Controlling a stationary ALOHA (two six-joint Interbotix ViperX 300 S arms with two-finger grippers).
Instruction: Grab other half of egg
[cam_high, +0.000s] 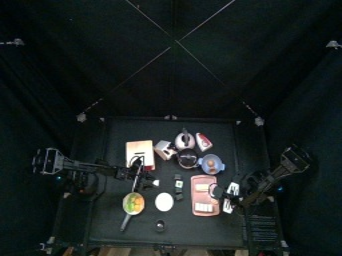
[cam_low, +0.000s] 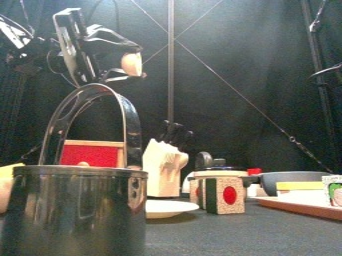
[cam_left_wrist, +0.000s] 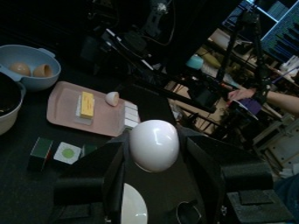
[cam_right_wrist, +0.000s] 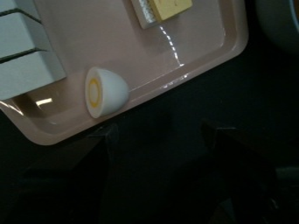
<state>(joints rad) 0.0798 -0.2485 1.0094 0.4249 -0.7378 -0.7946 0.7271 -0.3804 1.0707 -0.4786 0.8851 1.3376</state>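
My left gripper (cam_left_wrist: 155, 159) is shut on a white egg half (cam_left_wrist: 152, 140) and holds it high above the table (cam_low: 130, 63). The other egg half (cam_right_wrist: 103, 90), yolk face showing, lies on the pink tray (cam_right_wrist: 198, 61) near its rim. It also shows small on that tray in the left wrist view (cam_left_wrist: 114, 99). Directly above the tray's edge hangs my right gripper (cam_right_wrist: 163, 153), jaws wide open, empty, the egg half a short way ahead of them. From above, the right gripper (cam_high: 237, 190) is at the tray's right side (cam_high: 205, 197) and the left gripper (cam_high: 139, 180) is left of centre.
A yellow block (cam_right_wrist: 163, 7) lies on the tray. A steel pot with a handle (cam_low: 74, 205) stands at the front left, with a white plate (cam_high: 164, 201), a red book (cam_high: 139, 150) and a blue bowl (cam_left_wrist: 30, 66) nearby. A person's hand (cam_left_wrist: 251, 92) shows beyond the curtains.
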